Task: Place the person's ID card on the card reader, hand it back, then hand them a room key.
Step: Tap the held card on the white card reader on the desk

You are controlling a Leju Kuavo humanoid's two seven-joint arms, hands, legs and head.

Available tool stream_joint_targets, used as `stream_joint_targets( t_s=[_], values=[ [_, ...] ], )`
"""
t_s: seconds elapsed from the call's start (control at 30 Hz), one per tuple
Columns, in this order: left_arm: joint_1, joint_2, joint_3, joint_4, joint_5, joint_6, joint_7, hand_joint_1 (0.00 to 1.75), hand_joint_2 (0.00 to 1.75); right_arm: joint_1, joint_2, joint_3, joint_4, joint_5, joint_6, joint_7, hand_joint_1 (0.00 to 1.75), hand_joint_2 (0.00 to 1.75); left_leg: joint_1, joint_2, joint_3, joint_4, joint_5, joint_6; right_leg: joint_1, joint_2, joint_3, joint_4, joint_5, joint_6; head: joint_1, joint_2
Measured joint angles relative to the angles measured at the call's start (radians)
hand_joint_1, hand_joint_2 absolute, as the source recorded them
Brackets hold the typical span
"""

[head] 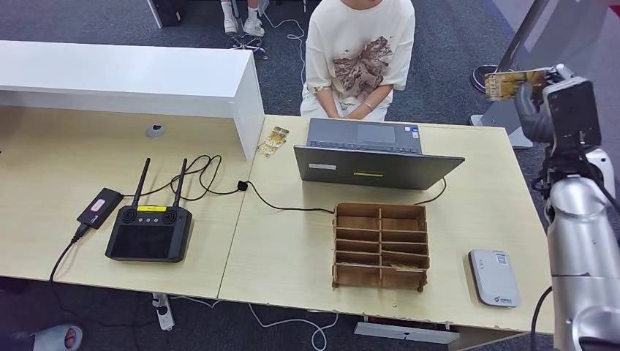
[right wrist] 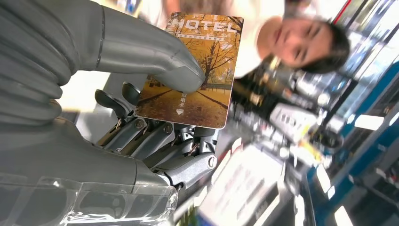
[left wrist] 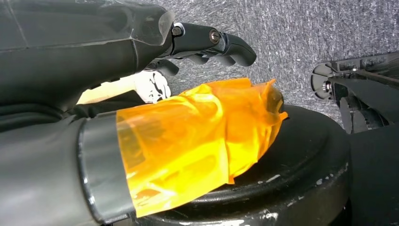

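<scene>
My right hand [head: 528,91] is raised high at the right edge of the table and pinches a room key card [head: 506,82] with an autumn-tree picture. In the right wrist view the key card [right wrist: 200,70] reads HOTEL and sits between the thumb and the dark fingers [right wrist: 155,136]. A person [head: 360,51] in a cream T-shirt sits behind the table, hands in lap. The grey card reader [head: 494,277] lies at the front right of the table. Another card [head: 273,140] lies left of the laptop. My left hand [left wrist: 207,42] hangs low over the floor, holding nothing.
An open laptop [head: 373,155] stands in front of the person. A brown compartment box [head: 380,245] sits mid-table. A black remote controller [head: 150,230] with antennas, a small black device [head: 99,208] and cables lie on the left. A white counter [head: 131,77] rises at the back left.
</scene>
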Motion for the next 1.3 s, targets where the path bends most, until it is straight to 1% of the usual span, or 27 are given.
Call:
stream_joint_targets(
  t_s=[0.1,0.2,0.3,0.4,0.57,0.8,0.9,1.1,1.3],
  values=[
    [0.001,0.001,0.000,0.000,0.002,0.000,-0.001,0.00,0.00,0.011,-0.017,-0.010,0.000,-0.136,0.093,0.017,1.75,1.75,0.000,0.000,0.000,0.000,0.000,0.000,0.000,-0.001,0.000,0.000,0.000,0.000,0.000,0.000],
    [0.002,0.002,0.000,0.000,0.002,0.002,0.001,0.00,0.00,0.020,-0.048,-0.024,0.010,-0.270,0.177,0.054,1.75,1.75,0.000,-0.001,-0.001,0.000,0.000,0.000,0.000,-0.001,0.000,0.000,0.000,0.000,0.000,0.000],
    [0.002,0.003,0.000,0.000,0.002,0.003,0.002,0.00,0.00,0.028,-0.095,-0.028,0.029,-0.344,0.232,0.064,1.75,1.75,0.000,-0.001,-0.001,0.001,0.000,0.000,0.000,-0.002,0.000,-0.001,0.000,0.000,0.000,0.000],
    [0.004,0.004,0.000,0.000,0.002,0.003,0.002,0.00,0.00,0.040,-0.136,-0.032,0.043,-0.360,0.246,0.060,1.75,1.75,0.000,-0.001,-0.002,0.001,0.000,0.000,0.000,-0.001,0.000,-0.001,0.000,0.000,0.000,0.000],
    [0.004,0.004,0.000,0.000,0.002,0.003,0.002,0.00,0.00,0.058,-0.169,-0.033,0.057,-0.380,0.258,0.061,1.75,1.75,0.000,-0.001,-0.002,0.001,-0.001,0.000,0.000,-0.001,-0.001,-0.001,0.000,0.000,0.000,0.000],
    [0.005,0.005,0.000,0.000,0.003,0.002,0.003,0.00,0.00,0.107,-0.225,-0.034,0.062,-0.509,0.372,0.064,1.75,1.75,0.000,-0.001,-0.002,0.001,-0.001,0.000,0.000,-0.001,-0.001,-0.001,0.000,0.000,0.000,0.000],
    [0.005,0.008,0.000,0.000,0.003,0.000,0.003,0.00,0.00,0.129,-0.250,-0.034,0.062,-0.539,0.398,0.065,1.75,1.75,0.000,-0.001,-0.002,0.001,-0.001,0.000,0.000,-0.002,-0.001,-0.001,0.000,0.000,0.000,0.000],
    [0.006,0.010,0.000,0.000,0.003,-0.001,0.003,0.00,0.00,0.150,-0.276,-0.035,0.062,-0.553,0.405,0.067,1.75,1.75,0.000,-0.001,-0.002,0.001,-0.001,0.001,0.000,-0.001,-0.001,-0.001,0.000,0.000,0.000,0.000],
    [0.006,0.011,0.000,0.000,0.004,0.000,0.003,0.00,0.00,0.182,-0.301,-0.034,0.059,-0.611,0.421,0.093,1.75,1.75,0.000,-0.001,-0.002,0.001,-0.001,0.001,0.000,-0.002,-0.001,-0.001,0.000,0.000,0.000,0.000]
  ],
)
